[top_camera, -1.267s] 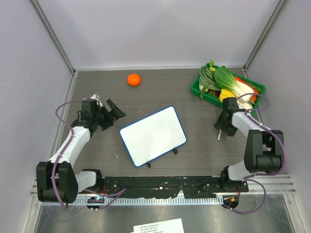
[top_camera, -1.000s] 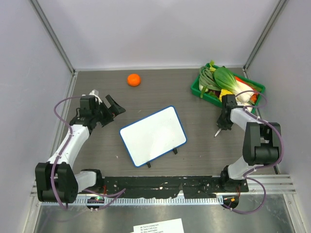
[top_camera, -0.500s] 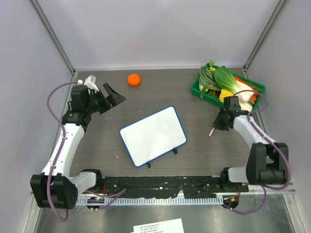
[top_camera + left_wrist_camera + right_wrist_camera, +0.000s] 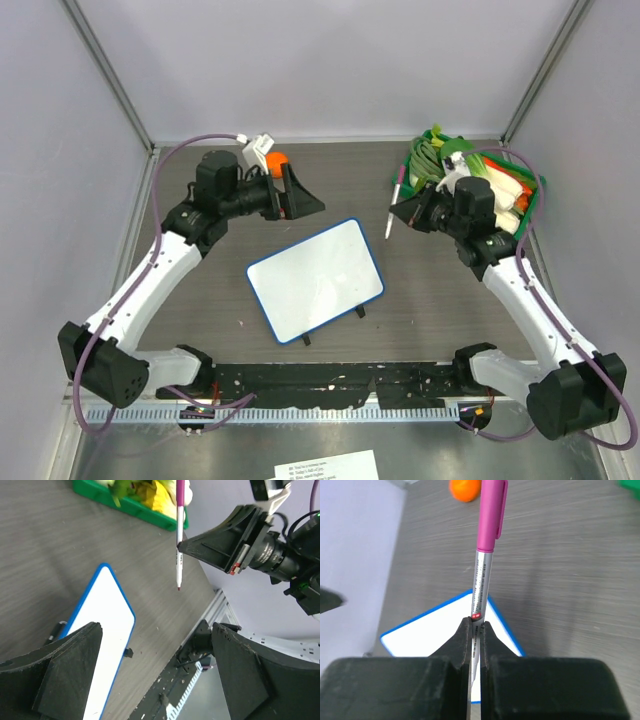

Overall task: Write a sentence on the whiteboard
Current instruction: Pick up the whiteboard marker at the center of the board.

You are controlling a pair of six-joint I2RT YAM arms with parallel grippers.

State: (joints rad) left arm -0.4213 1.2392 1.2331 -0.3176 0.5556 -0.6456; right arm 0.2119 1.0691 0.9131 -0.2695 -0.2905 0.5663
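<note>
Your right gripper [image 4: 402,212] pinches the pink marker [image 4: 401,184] nearly upright, tip seemingly bare. The blank whiteboard [image 4: 315,280] lies just to its left. Your left gripper [image 4: 298,198] hovers spread beyond the board's far edge.

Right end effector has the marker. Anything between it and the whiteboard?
Nothing visible. The marker, shut in the right end effector, hangs tip-down just off the whiteboard, near its far right corner. The left end effector, open, sits beyond the far edge.
</note>
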